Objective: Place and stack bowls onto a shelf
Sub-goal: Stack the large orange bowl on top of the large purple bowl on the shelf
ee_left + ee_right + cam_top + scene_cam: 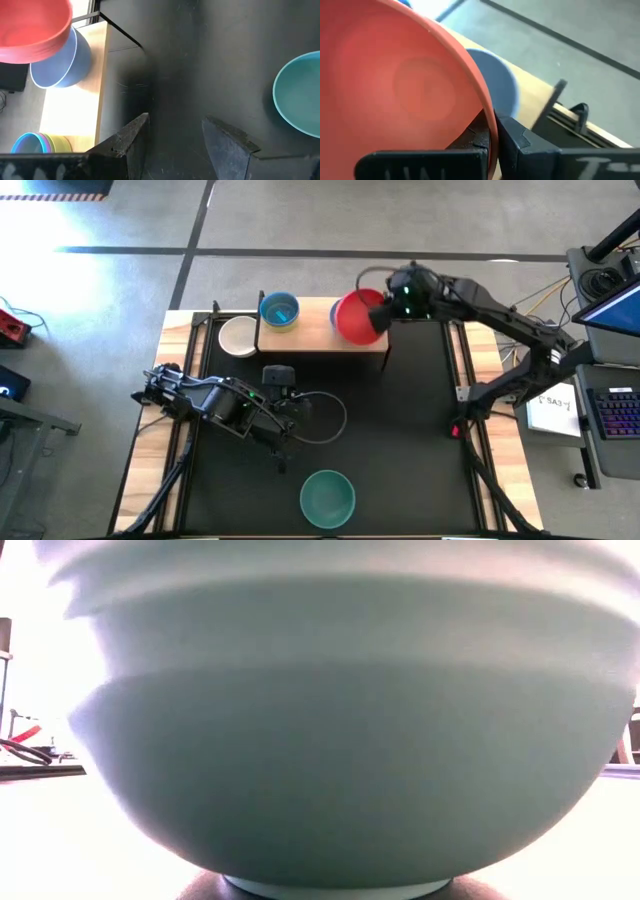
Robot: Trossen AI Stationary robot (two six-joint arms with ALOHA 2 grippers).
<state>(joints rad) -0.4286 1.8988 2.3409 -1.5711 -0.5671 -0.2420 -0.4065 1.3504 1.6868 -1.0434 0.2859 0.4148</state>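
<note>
The wooden shelf (320,340) stands at the table's far side. My right gripper (492,127) is shut on the red bowl (358,317) over the shelf's right end. A lavender-blue bowl (57,67) sits on the board just under it. A stack with a blue bowl on top (279,311) rests on the shelf's left end, and yellow shows in it in the left wrist view. A white bowl (238,336) sits left of the shelf. The teal bowl (327,497) stands on its base near the table's near edge. My left gripper (172,137) hangs open over bare table. My right gripper pinches the red bowl's rim (487,112), on the side toward the table's right. One finger (470,137) is inside the bowl and the other finger (520,137) is outside. The bowl sits above the lavender-blue bowl (495,82); whether they touch, I cannot tell.
The teal bowl (330,740) fills the low view and hides the table behind it. Black rails run along the table's left and right sides. The black surface between the shelf and the teal bowl is bare apart from my left arm (225,405).
</note>
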